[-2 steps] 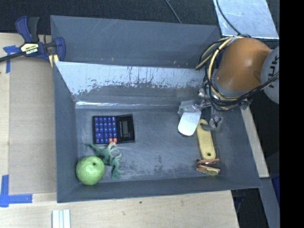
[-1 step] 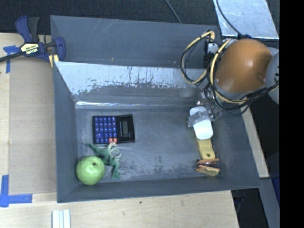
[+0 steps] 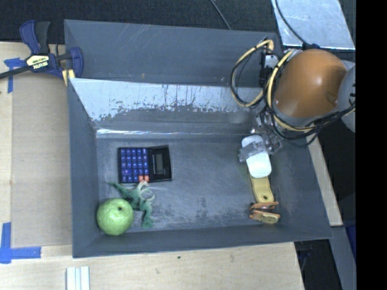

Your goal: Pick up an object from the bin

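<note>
Camera view has the gripper (image 3: 257, 147) by the right wall of the bin (image 3: 199, 237), just above the white end of a tan-handled tool (image 3: 262, 189) that lies along that wall, running toward the front right corner. Open or closed? Can't tell from here. I'd call this the approach; next it must settle onto that tool and close. The blue calculator (image 3: 144, 164), green apple (image 3: 115, 217) and green toy (image 3: 140, 197) sit close together near the front left corner. Nothing's blocking, though the wall is close.

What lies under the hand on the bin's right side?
A tan-handled brush-like tool with a white head lies beneath the hand. Its upper end is covered by the hand, so contact cannot be seen.
</note>
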Robot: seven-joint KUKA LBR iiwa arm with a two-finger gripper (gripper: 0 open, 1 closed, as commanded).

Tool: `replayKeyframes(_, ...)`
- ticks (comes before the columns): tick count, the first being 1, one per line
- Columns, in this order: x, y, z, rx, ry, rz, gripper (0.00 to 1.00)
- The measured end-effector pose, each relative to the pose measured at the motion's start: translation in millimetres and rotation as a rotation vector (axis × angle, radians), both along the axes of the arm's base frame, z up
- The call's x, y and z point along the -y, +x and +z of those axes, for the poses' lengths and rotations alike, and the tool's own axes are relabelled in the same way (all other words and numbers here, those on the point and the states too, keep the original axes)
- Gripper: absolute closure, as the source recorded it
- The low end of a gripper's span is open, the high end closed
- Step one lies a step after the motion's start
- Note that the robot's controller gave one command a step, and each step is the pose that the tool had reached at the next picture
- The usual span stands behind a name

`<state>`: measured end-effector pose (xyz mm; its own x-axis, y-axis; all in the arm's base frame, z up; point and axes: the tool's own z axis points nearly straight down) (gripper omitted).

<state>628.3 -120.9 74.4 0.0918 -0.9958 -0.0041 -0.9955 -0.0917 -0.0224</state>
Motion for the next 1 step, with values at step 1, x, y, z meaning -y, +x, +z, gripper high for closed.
replayKeyframes(1,-0.4,-0.5,14.1,0.001,0.002,-0.002,1.0)
